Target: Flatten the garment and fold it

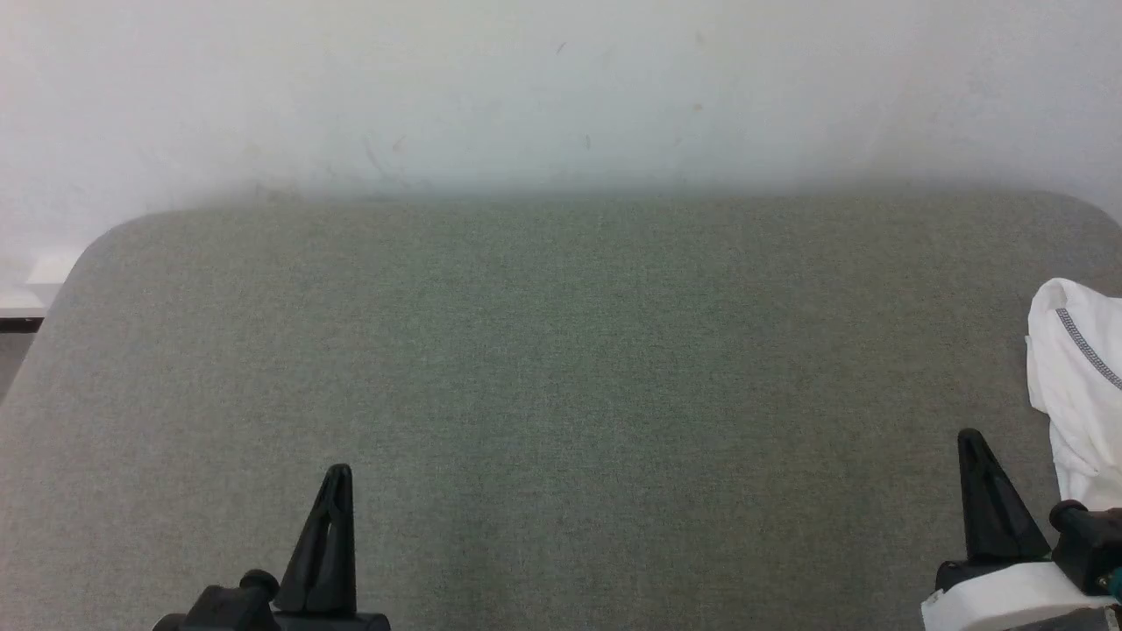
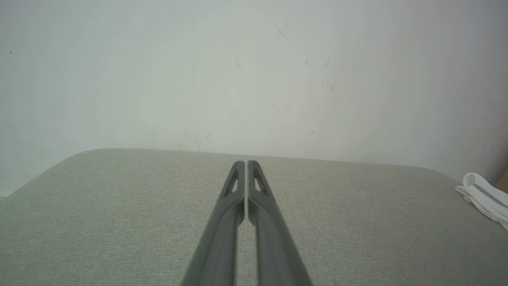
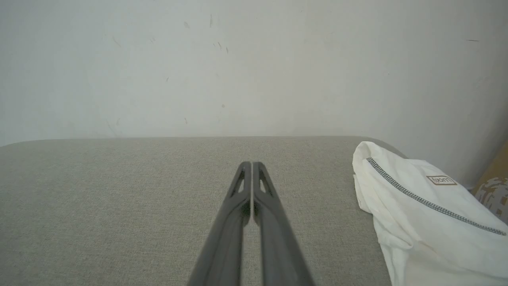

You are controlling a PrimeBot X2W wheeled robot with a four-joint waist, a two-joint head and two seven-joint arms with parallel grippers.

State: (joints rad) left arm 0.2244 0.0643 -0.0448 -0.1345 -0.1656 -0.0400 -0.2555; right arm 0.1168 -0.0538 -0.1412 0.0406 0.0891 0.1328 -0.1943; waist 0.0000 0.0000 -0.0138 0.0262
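Since the left end effector point(image 1: 337, 478) sits far from the work: fingers pressed together, empty, lower left
Tabletop point(image 1: 561, 350): grey fabric, one
Right end effector point(image 1: 971, 438): fingers together, empty, lower right, near garment, likely first to grasp
Garment point(image 1: 1082, 394): crumpled at right edge, not yet flattened
Count: two end effectors, one garment

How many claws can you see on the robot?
2. The left claw sits at the lower left; the right claw at the lower right, beside the white garment.
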